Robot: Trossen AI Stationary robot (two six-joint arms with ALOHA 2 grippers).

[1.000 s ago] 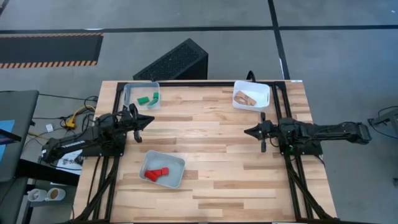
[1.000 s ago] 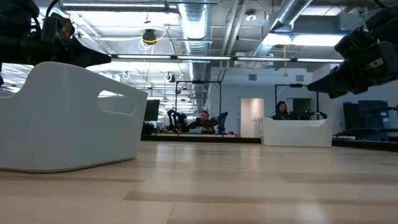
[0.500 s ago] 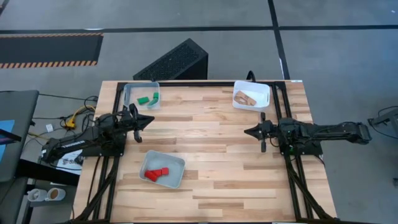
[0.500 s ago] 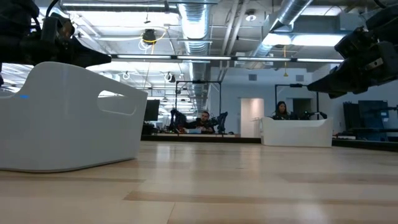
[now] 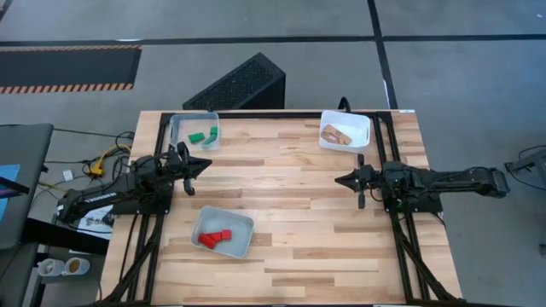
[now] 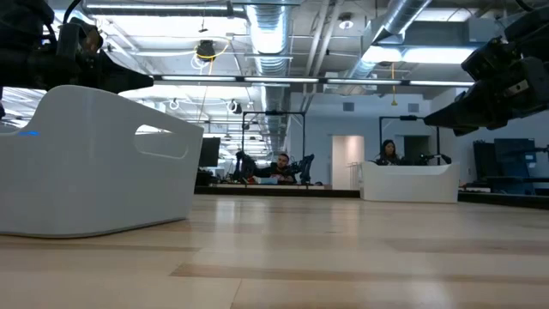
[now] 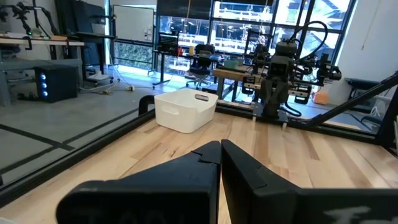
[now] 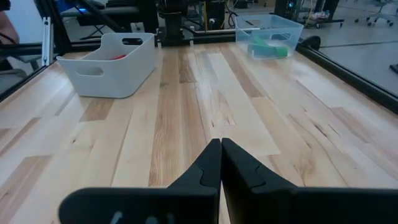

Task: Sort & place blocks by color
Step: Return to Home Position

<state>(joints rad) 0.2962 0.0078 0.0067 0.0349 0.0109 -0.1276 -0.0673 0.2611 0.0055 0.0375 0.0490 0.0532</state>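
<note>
Red blocks lie inside a grey-white tray near the table's near-left part. Green blocks lie in a translucent tray at the far left corner. Plain wood blocks lie in a white tray at the far right. My left gripper hovers shut over the table's left side, pointing right, holding nothing. My right gripper hovers shut over the right side, pointing left, holding nothing. The wrist views show each pair of fingertips closed together.
A wide bare stretch of wooden tabletop lies between the two grippers. A black frame rail runs along the table's far edge. A dark slatted box sits on the floor beyond the table. People sit far off in the room behind.
</note>
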